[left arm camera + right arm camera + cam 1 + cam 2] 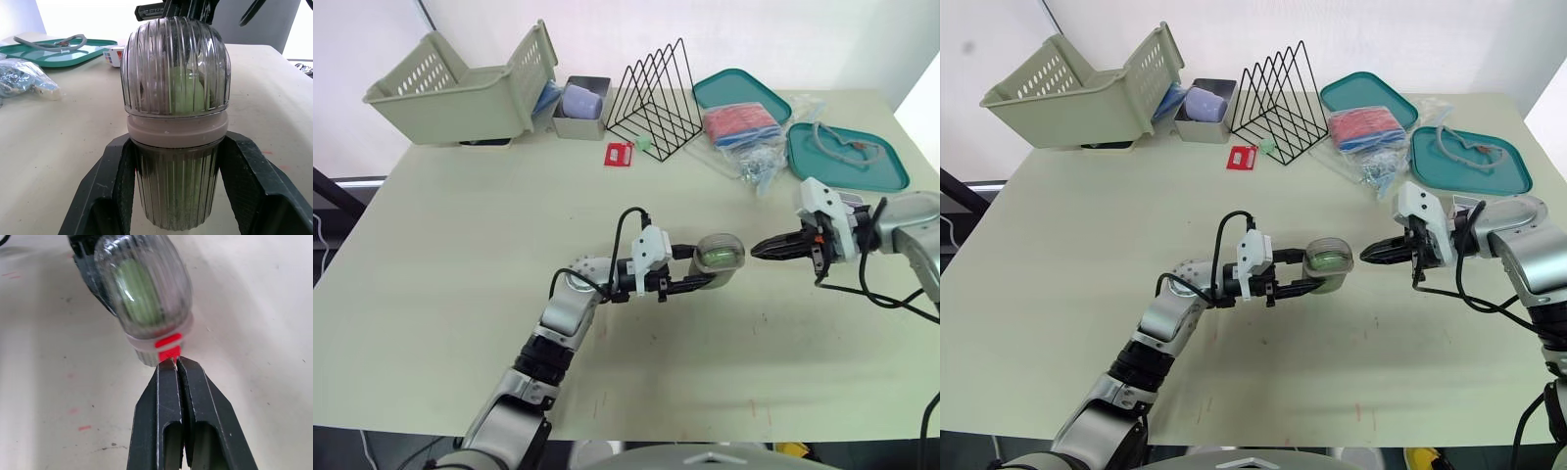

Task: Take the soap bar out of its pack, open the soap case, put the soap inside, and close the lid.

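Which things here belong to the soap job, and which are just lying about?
Job: clear ribbed plastic soap case, pale green soap bar inside it, left gripper clamping the case, right gripper shut at its red latch.
Lying about: beige slatted basket, black wire rack, teal plastic trays.

Lab-like test bench: pale table (460, 294) of staged props (basket (460, 103), wire rack (656, 108), teal trays (736, 90))
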Controlling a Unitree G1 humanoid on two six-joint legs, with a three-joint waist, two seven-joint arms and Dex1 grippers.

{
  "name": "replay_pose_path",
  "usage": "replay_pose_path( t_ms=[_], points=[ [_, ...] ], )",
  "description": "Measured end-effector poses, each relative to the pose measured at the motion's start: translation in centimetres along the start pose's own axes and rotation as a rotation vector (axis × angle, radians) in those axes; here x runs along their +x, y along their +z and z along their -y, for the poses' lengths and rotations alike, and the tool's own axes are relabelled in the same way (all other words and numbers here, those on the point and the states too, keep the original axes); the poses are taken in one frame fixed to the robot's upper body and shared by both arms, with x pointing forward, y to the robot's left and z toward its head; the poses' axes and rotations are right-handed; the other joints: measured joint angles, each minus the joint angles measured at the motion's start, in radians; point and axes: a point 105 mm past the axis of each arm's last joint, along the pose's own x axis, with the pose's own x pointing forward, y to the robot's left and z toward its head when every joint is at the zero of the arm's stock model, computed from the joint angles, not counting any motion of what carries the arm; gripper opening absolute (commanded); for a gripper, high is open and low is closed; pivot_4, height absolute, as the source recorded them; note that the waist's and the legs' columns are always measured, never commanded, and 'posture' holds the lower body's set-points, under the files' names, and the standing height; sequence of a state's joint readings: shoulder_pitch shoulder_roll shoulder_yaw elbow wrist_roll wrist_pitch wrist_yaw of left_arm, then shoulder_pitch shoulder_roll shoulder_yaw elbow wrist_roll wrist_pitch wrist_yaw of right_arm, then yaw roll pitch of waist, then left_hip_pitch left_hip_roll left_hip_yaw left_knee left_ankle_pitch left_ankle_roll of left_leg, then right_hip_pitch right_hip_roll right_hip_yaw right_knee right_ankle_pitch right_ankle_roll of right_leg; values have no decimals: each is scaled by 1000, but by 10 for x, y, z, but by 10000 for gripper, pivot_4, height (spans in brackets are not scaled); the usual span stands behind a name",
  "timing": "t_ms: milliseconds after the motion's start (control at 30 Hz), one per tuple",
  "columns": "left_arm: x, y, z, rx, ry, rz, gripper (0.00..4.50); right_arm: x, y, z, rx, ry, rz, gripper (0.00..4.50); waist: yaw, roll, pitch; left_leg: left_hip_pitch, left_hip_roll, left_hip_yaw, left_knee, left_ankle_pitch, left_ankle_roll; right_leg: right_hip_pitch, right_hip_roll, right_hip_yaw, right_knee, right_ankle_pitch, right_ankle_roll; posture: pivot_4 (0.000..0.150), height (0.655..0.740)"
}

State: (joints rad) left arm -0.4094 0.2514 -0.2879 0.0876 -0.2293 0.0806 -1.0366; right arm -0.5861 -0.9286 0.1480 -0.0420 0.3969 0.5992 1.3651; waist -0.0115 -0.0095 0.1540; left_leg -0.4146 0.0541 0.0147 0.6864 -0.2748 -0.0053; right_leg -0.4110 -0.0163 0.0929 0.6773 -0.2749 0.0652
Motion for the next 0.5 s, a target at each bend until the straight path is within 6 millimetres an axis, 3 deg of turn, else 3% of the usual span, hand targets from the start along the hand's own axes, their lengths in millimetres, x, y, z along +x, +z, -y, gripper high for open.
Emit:
replay_pose_path(
  t_ms=[233, 500],
  points=[
    [0, 0, 0, -1, 0, -1, 20218, -3, 31, 1, -21, 21, 116, 409, 2, 0, 0, 0, 0, 0, 0, 0, 0, 0, 0, 0, 0, 0, 0, 1500, 7400],
    [0, -1, 0, 1, 3, -5, 20218, -1, 42, -9, -6, 73, 155, 409, 1, 0, 0, 0, 0, 0, 0, 0, 0, 0, 0, 0, 0, 0, 0, 1500, 7400]
  ],
)
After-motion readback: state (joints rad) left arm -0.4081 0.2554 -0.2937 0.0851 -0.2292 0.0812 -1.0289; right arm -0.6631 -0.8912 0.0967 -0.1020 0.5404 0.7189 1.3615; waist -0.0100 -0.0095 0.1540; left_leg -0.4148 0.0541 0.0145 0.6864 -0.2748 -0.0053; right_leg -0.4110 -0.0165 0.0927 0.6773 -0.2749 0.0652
